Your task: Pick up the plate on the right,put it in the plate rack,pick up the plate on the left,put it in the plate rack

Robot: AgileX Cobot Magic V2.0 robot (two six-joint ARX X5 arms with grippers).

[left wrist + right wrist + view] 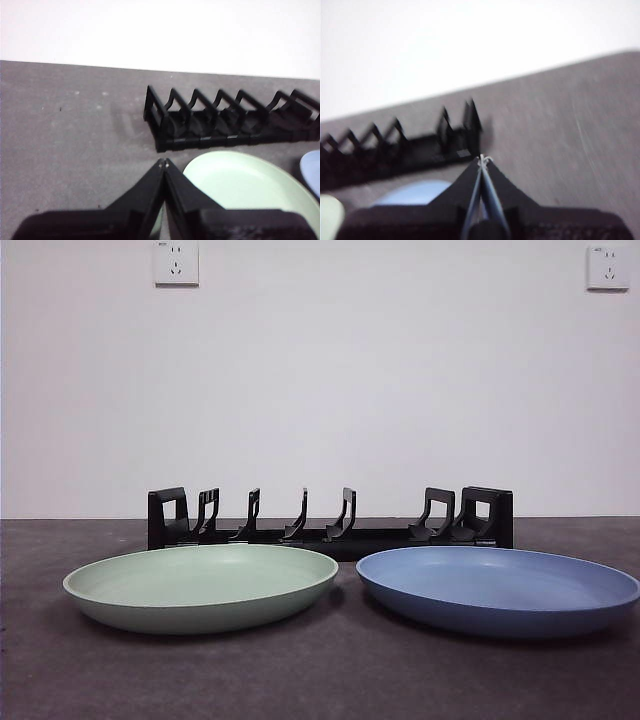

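Note:
A blue plate (498,587) lies flat on the table at the right, and a pale green plate (201,585) lies flat at the left. Behind both stands the black plate rack (330,521) with several upright curved prongs, holding nothing. My left gripper (163,162) is shut and holds nothing; it hovers beside the near rim of the green plate (245,185), short of the rack (230,120). My right gripper (482,159) is shut and holds nothing; it hangs in the air short of the blue plate (415,192) and the rack. Neither arm shows in the front view.
The dark grey table top (320,680) runs to a white wall with two sockets (176,262). Bare table lies beside the rack's left end (75,140) and past its right end (560,135).

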